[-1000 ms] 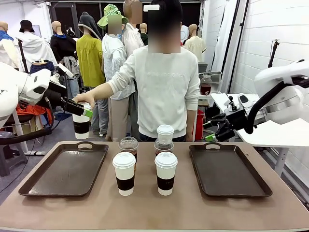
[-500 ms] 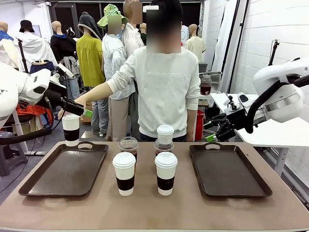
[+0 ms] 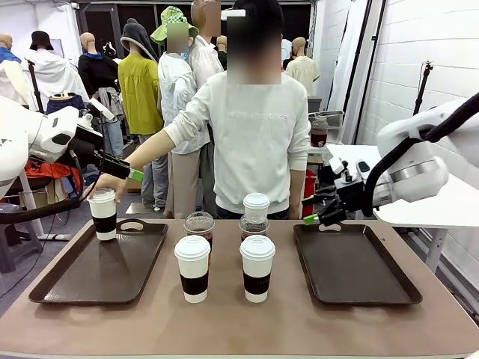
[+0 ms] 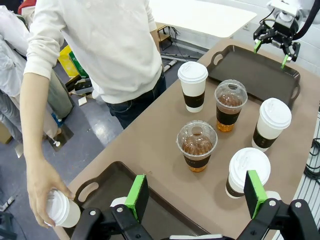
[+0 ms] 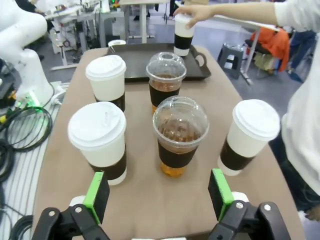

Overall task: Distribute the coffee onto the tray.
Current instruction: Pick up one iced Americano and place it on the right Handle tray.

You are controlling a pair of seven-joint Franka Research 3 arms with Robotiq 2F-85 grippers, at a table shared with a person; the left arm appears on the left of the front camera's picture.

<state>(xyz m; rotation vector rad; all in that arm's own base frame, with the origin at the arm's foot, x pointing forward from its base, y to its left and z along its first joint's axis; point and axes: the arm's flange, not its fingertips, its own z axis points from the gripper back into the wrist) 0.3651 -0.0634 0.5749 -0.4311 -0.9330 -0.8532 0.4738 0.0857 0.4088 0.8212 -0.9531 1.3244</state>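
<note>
White cups [image 3: 192,268] — four, one perhaps on tray [image 3: 97,275], clear cups [image 3: 199,224] — two

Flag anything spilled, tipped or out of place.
Nothing stands out. Five cups stand upright, lidded, mid-table; a person's hand holds the sixth cup upright at the left tray.

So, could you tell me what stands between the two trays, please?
In the front view, three white lidded cups and two clear domed cups stand there.
</note>
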